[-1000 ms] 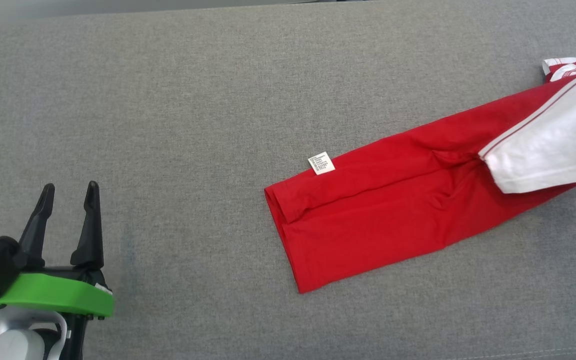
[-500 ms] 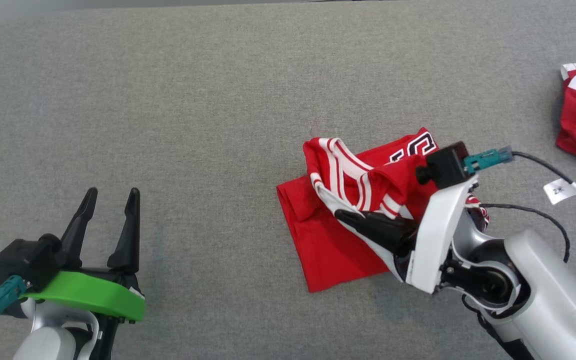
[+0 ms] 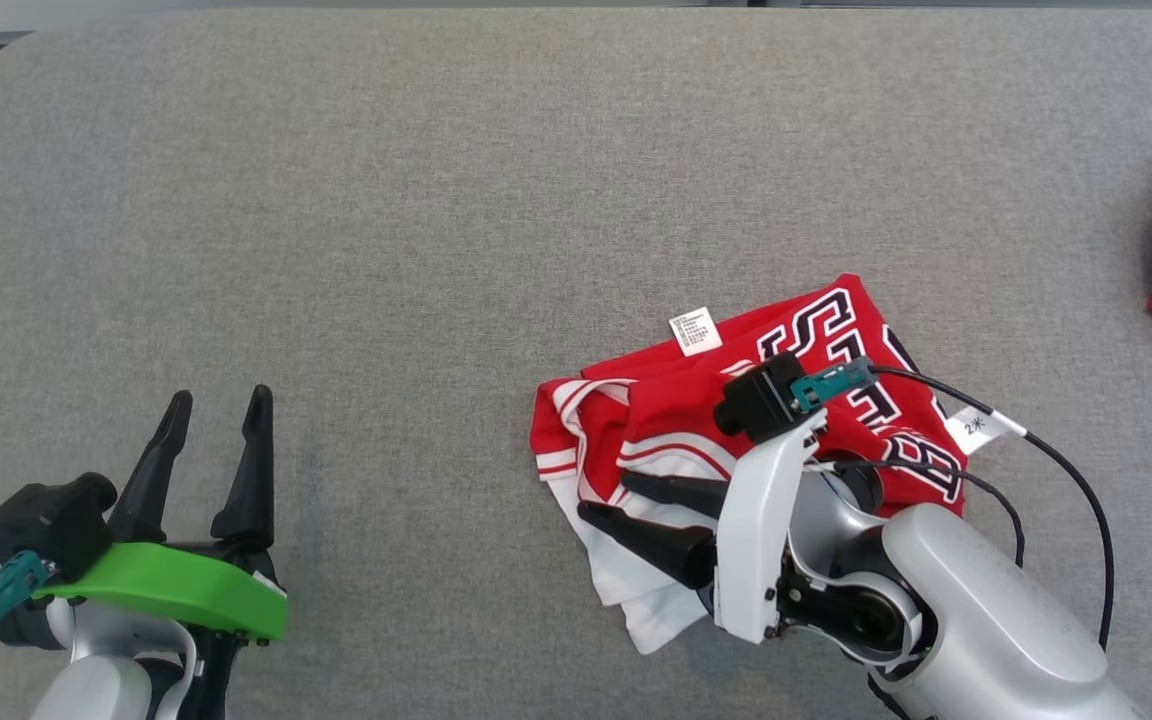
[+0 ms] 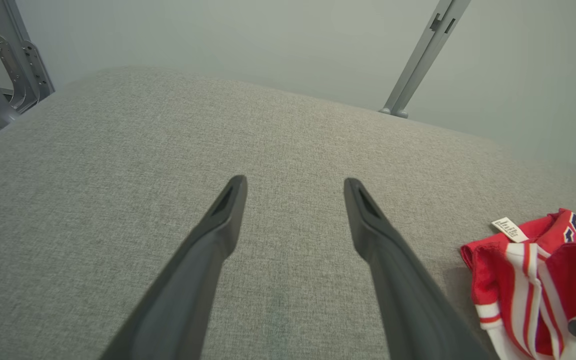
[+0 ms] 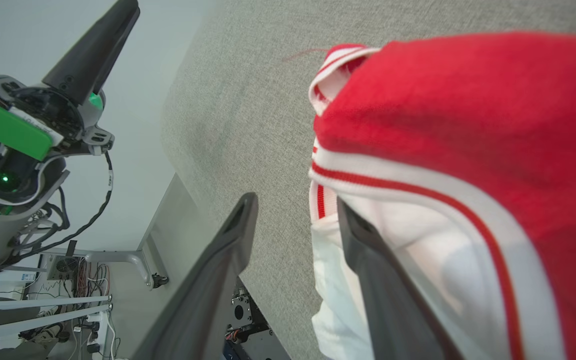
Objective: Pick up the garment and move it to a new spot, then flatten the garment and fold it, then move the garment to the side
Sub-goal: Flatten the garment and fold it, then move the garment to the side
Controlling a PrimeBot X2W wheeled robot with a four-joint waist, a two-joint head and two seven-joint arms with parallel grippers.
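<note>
overhead, the right arm reaches in from the lower right, its right gripper (image 3: 605,494) pointing left, fingers parted over the white edge of the bunched red garment (image 3: 676,410), right of centre on the grey fabric surface (image 3: 436,250). the left gripper (image 3: 219,397) sits lower left, fingers spread, pointing up. from the left wrist, the garment lies far right. from the right wrist, one parted finger lies on white cloth, the other over grey.

White arms (image 3: 986,620) bear tapered black fingers (image 3: 250,460), black cables (image 3: 1066,466), one green plate (image 3: 166,590).
</note>
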